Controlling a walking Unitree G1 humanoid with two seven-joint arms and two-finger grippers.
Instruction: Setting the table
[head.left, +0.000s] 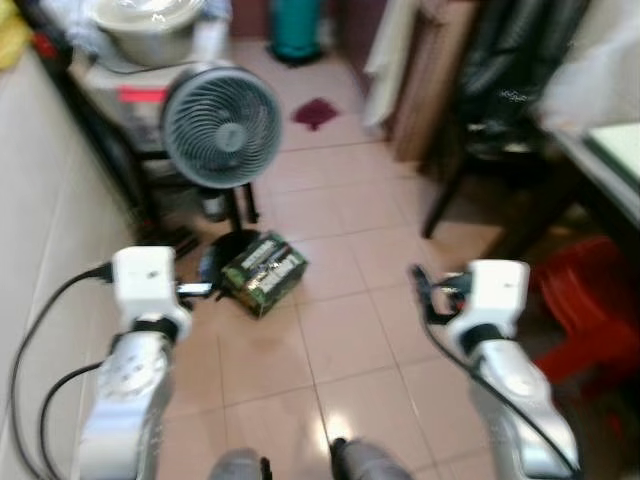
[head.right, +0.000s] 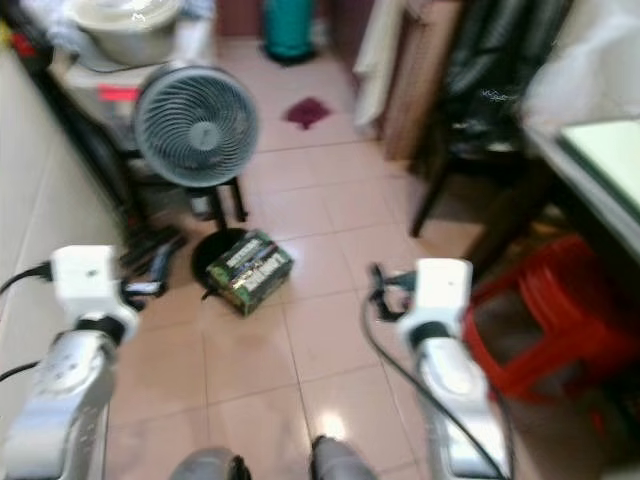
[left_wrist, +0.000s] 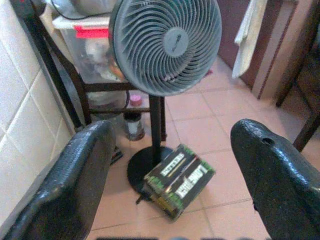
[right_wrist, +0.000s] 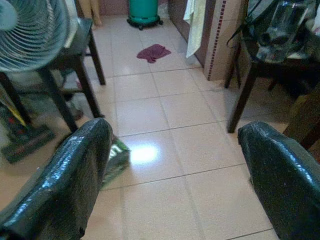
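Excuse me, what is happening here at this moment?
The robot stands on a tiled floor with both arms raised and nothing in hand. The left gripper and the right gripper are both open. Ahead stand a grey fan and a green box by its base. No tableware is handled yet.

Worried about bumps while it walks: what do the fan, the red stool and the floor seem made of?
Fan: grey moulded plastic grille, matte, probably. Red stool: likely glossy plastic; blurred. Floor: glazed ceramic tile, with grout lines and a bright glare spot.

grey fan (head.left: 221, 127), red stool (head.right: 545, 320), green-black box (head.left: 263, 272)
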